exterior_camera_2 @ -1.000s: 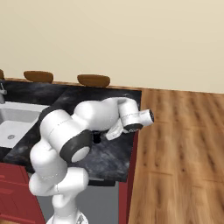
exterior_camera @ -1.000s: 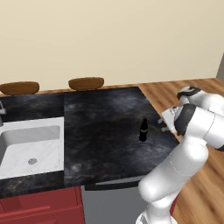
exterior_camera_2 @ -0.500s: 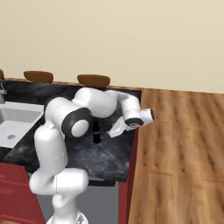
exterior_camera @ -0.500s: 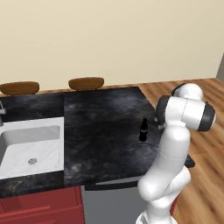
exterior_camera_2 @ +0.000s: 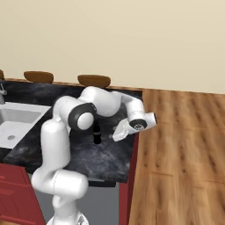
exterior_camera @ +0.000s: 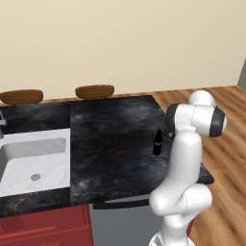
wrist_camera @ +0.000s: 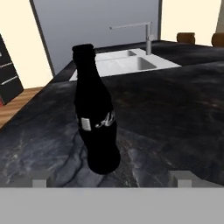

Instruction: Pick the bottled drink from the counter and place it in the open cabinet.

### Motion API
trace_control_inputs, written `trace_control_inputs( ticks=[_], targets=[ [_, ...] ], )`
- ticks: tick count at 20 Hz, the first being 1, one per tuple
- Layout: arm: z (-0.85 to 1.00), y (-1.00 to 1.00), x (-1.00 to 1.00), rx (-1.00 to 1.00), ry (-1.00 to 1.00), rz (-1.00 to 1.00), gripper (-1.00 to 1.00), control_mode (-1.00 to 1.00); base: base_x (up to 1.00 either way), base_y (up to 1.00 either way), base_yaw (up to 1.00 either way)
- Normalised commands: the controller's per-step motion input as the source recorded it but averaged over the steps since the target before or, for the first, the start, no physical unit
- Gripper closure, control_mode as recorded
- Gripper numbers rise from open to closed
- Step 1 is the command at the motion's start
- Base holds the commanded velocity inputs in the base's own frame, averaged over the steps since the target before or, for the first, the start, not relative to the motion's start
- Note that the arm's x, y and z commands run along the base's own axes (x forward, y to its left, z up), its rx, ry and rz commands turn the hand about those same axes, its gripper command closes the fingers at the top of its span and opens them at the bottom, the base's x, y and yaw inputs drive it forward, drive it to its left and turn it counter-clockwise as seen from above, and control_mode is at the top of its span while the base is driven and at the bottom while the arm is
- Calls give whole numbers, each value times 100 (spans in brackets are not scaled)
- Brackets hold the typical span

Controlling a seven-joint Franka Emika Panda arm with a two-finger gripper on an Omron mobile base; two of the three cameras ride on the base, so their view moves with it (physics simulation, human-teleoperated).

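The gripper (exterior_camera_2: 119,132) hangs at the bench's (exterior_camera: 115,144) right edge, fingers spread wide apart and empty. Straight ahead, just short of the fingertips, the bottled drink (wrist_camera: 96,122) stands upright on the stone near that edge, long axis vertical, neck up. Beyond lies the white sink (wrist_camera: 127,63).

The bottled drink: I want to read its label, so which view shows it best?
The hand view: the bottled drink stands upright and close on the counter, its pale label band facing the camera. The left base view and right base view show it as a small dark shape, label unreadable.
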Motion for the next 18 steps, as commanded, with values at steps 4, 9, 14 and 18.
trace_control_inputs(
  ticks=[4, 9, 14, 18],
  targets=[
    [-2, 28, 0, 2, 0, 4, -100, -100, 0, 0, 0],
    [0, 21, -7, 1, 0, 2, -100, -100, 0, 0, 0],
    [0, 7, -11, 1, 0, 2, -100, -100, 0, 0, 0],
    [0, 4, -15, 1, 0, 1, -100, -100, 0, 0, 0]
  ],
)
